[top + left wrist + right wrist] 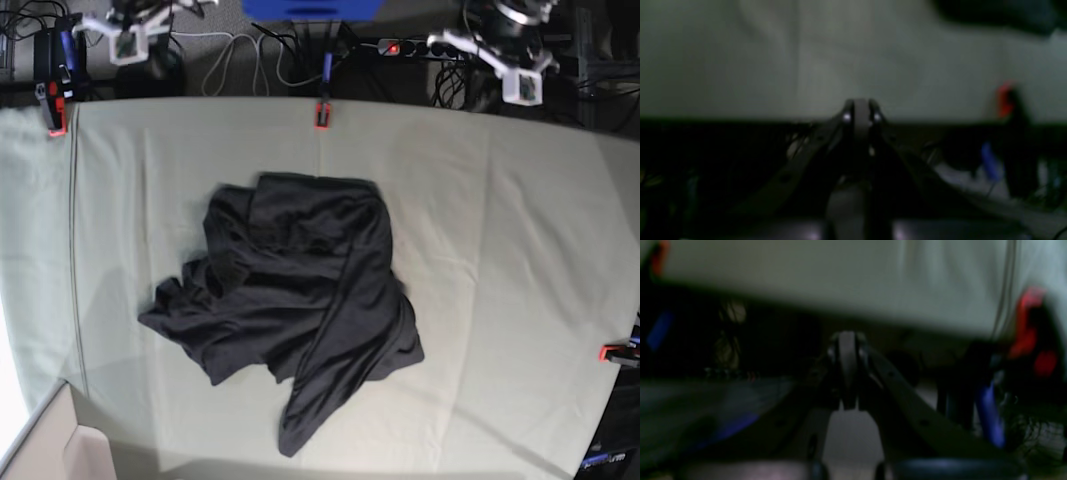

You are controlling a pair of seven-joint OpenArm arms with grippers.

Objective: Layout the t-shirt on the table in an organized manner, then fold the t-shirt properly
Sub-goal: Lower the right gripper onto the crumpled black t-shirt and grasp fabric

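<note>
The black t-shirt (300,290) lies crumpled in a heap in the middle of the table (520,230), with folds bunched up and one tail trailing toward the front edge. No print shows. Both arms are drawn back beyond the table's far edge, well away from the shirt. In the base view my left arm (505,55) is at the top right and my right arm (125,35) at the top left. My left gripper (862,110) is shut with nothing in it, hovering at the table's edge. My right gripper (847,340) is also shut and holds nothing.
Red clamps pin the cloth at the far edge (322,115), the far left corner (55,110) and the right edge (615,352). Blurred red clamps also show in the wrist views (1005,100) (1027,323). Cables and equipment (250,50) lie behind the table.
</note>
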